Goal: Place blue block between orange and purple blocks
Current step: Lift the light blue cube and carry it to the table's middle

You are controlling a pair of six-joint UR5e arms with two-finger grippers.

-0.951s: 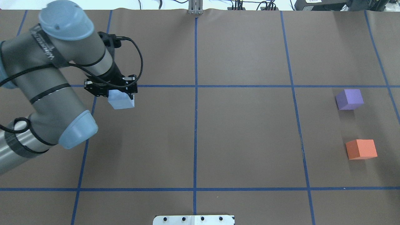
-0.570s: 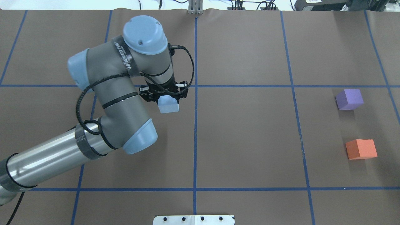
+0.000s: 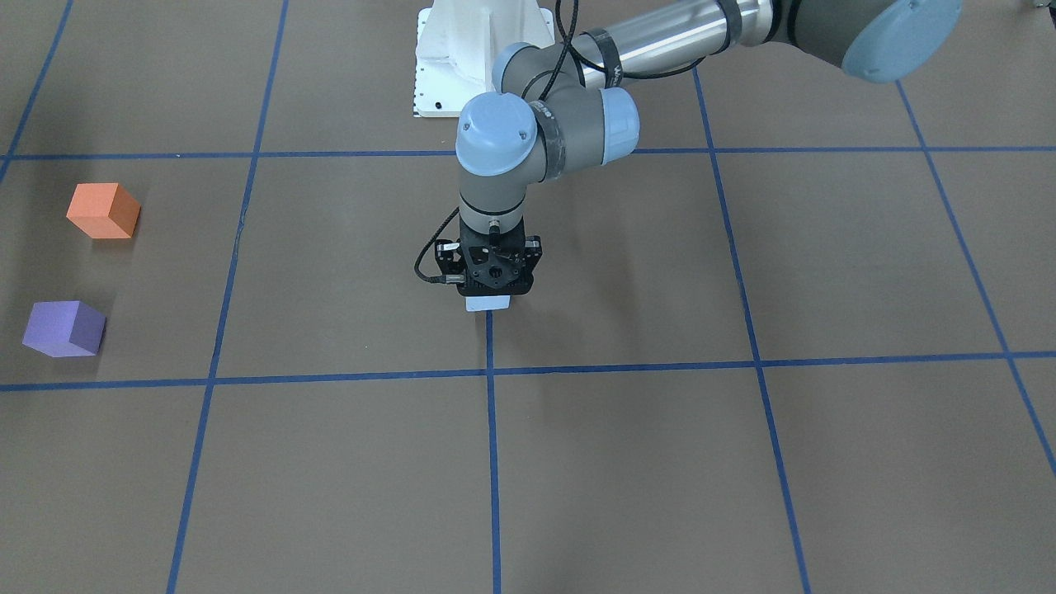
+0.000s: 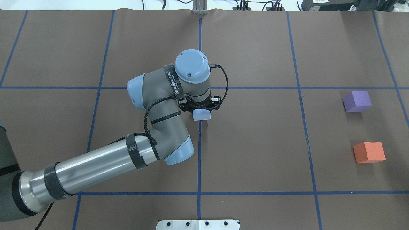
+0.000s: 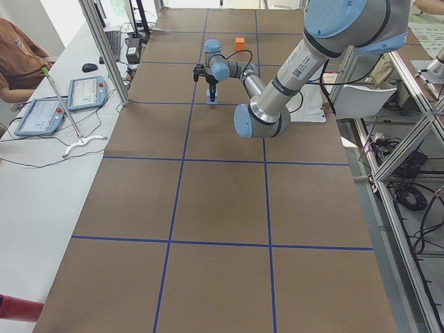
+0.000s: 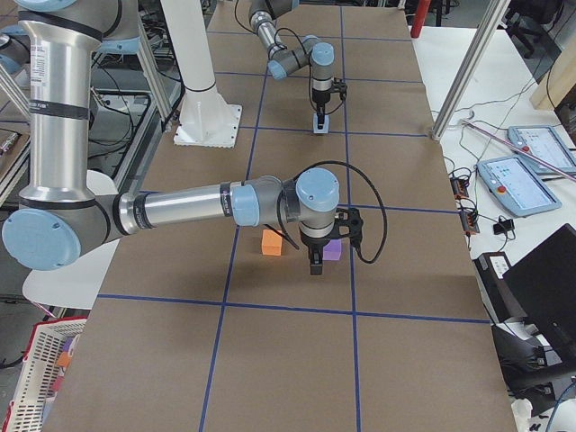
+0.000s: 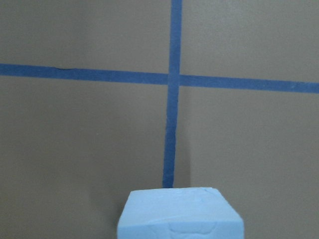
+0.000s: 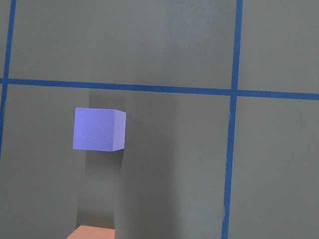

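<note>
My left gripper [image 4: 200,110] is shut on the pale blue block [image 4: 201,115] and holds it just above the table at the centre tape line. The block also shows in the front view [image 3: 487,304] and the left wrist view [image 7: 179,214]. The purple block [image 4: 357,101] and the orange block [image 4: 369,152] sit far right, with a gap between them. My right gripper [image 6: 313,268] shows only in the exterior right view, high over those two blocks; I cannot tell if it is open or shut. Its wrist view looks down on the purple block [image 8: 98,129] and the orange block's edge [image 8: 92,232].
Blue tape lines [image 4: 199,159] divide the brown table into squares. The white robot base plate [image 4: 198,224] sits at the near edge. A side desk with tablets [image 6: 517,184] runs along the far side, behind metal frame posts.
My left arm has swung right with the blue block, from the left part of the table to the centre tape line. The purple and orange blocks have not moved.
</note>
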